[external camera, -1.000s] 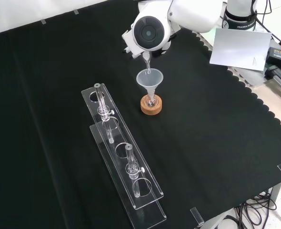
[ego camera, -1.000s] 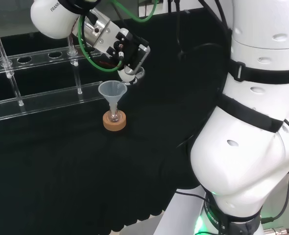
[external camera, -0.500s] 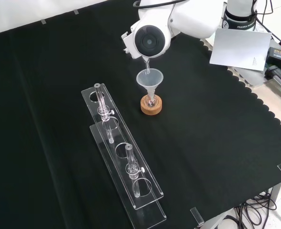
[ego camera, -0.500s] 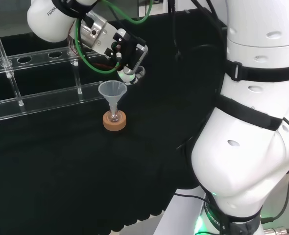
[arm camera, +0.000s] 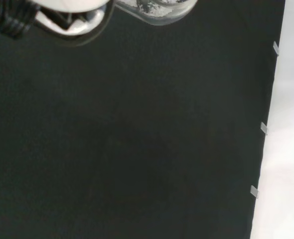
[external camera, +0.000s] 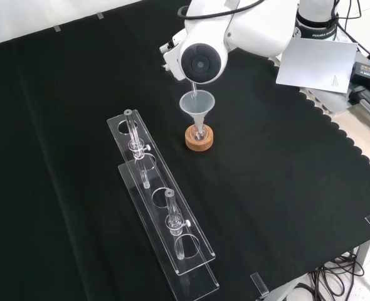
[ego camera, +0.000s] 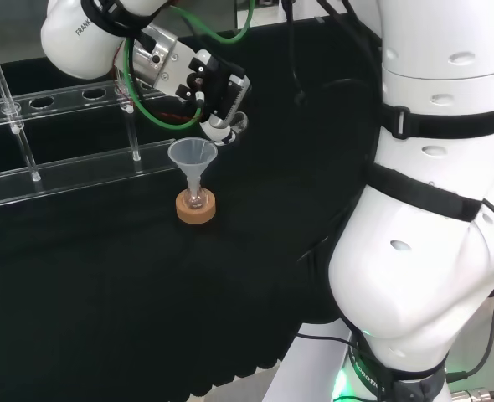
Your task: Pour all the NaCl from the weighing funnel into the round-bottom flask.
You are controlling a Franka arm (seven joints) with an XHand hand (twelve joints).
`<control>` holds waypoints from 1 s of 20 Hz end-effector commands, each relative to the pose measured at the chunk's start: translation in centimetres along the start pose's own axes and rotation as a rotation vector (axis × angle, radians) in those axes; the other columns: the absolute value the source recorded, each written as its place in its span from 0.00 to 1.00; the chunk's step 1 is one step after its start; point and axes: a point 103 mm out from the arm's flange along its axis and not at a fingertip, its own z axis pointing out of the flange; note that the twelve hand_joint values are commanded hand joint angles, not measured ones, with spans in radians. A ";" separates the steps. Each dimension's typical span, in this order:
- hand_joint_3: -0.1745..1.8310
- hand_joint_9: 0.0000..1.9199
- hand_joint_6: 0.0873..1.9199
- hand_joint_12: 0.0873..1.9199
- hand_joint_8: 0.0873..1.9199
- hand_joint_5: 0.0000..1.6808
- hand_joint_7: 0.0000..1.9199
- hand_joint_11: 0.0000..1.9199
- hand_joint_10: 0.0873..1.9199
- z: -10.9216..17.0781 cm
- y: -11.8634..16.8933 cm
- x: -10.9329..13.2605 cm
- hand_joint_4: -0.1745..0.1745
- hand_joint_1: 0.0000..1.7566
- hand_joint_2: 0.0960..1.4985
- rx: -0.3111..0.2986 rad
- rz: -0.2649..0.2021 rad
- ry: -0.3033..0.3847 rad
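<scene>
Dark lettering runs along the white arm link (ego camera: 84, 18) in the head view, tilted and cut off by the black band, so it gives no whole word. In the front view, a white sheet (external camera: 313, 66) carries one small faint mark, too small to read.

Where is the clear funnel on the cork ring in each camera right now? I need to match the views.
Head view: the clear funnel stands left of centre, just below the hand.
Front view: the funnel sits upper centre, under the arm's round grey cap.
Wrist view: I cannot make it out among the glass there.
Shared landmark: the cork ring under the funnel.
</scene>
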 end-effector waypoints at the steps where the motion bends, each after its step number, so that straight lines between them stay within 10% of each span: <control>1: 0.43 0.54 0.46 0.51 0.30 0.68 0.34 0.45 0.09 -0.7 0.0 0.3 1.00 0.62 0.43 0.012 0.013 -0.042; 20: 0.43 0.54 0.46 0.51 0.30 0.67 0.34 0.45 0.09 -1.1 0.0 0.4 1.00 0.62 0.43 0.003 0.020 -0.128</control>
